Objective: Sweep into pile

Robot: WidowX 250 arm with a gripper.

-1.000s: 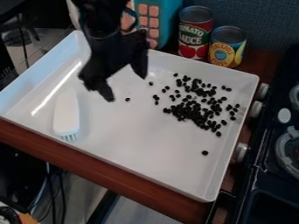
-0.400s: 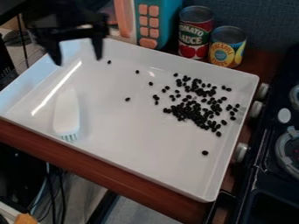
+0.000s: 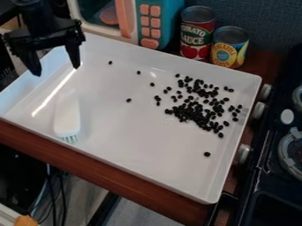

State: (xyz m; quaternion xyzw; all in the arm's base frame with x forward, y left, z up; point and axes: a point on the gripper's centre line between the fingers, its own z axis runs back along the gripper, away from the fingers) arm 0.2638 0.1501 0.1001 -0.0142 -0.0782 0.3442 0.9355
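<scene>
My gripper [image 3: 56, 69] hangs down at the upper left of the view, over the left end of a white tray [image 3: 135, 143]. Its two black fingers are spread wide apart, tips pointing down, with nothing between them.

Dark, bean-like beads [image 3: 198, 111] lie in the right half of the tray. Many are crowded into an uneven patch, dense at its middle and looser around its edges. A few are strays: some are scattered from the patch toward the tray's far left, and one sits alone below it, near the tray's right wall.

A white brush [image 3: 66, 115] lies in the left part of the tray, apart from the beads and from my gripper. Its bristles, pale blue-green, point toward the bottom of the view, near the tray's lower wall.

The tray rests on a reddish-brown wooden table [image 3: 121, 175]. Behind its far wall is a toy microwave [image 3: 144, 9], teal and white with salmon buttons and a salmon handle. To the right of that stand two upright cans: a taller red and green can [image 3: 198, 34] and, just beside it, a shorter yellow and blue can [image 3: 230, 47]. A black toy stove [image 3: 268, 176] runs along the right edge of the view, with pale knobs facing the tray.
</scene>
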